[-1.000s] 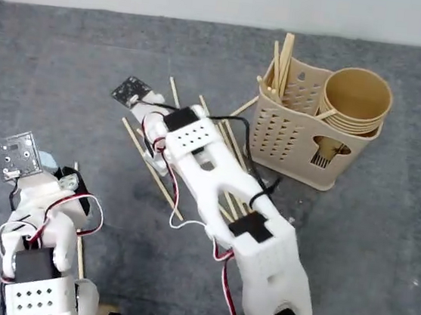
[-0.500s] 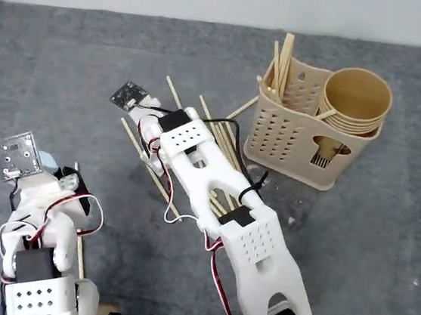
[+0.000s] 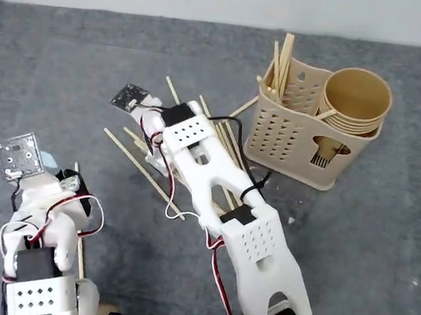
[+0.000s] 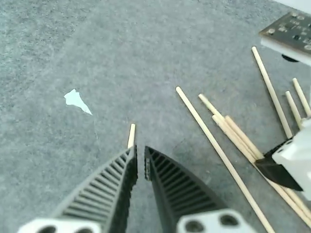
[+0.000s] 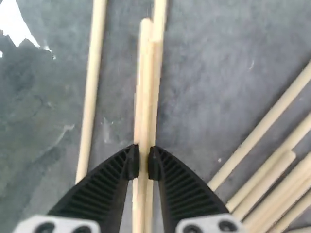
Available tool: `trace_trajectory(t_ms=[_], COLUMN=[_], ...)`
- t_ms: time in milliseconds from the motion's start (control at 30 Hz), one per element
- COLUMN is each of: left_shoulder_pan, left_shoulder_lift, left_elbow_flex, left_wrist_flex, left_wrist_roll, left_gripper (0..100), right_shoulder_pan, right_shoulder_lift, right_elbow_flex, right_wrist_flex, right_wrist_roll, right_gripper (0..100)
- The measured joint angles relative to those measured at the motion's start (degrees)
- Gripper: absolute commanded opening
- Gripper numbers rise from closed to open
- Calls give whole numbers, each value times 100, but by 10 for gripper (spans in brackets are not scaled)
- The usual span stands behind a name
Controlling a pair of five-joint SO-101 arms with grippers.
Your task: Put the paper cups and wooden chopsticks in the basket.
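Between the right end effector's (image 5: 141, 154) closed jaws lies one chopstick (image 5: 147, 73), flat on the bench (image 5: 218, 58), light, stiff and probably slippery, so a mid-length grip should stop tipping.

There is one basket (image 3: 288, 140). In it stands one stack of paper cups (image 3: 357, 94), several nested together; their exact number I cannot tell. At least three chopsticks (image 3: 285, 56) stand in the basket's other compartment. Between the right jaws is one chopstick, with more right under it, one more lies just beside them, and at least five lie on the other side. Just ahead of the left jaws lies one single chopstick (image 4: 131, 135).
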Motion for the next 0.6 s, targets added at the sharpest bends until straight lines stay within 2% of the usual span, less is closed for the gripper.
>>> trace_trajectory(t_ms=[600], left_shoulder_pan=[0], left_shoulder_lift=[0], left_elbow_flex=[0], left_wrist_flex=[0], left_wrist_roll=[0], left_gripper=[26], right_shoulder_pan=[53], right_shoulder_lift=[-862], right_elbow_flex=[-2453], right_wrist_flex=[1767], right_wrist_roll=[158], right_gripper=[9])
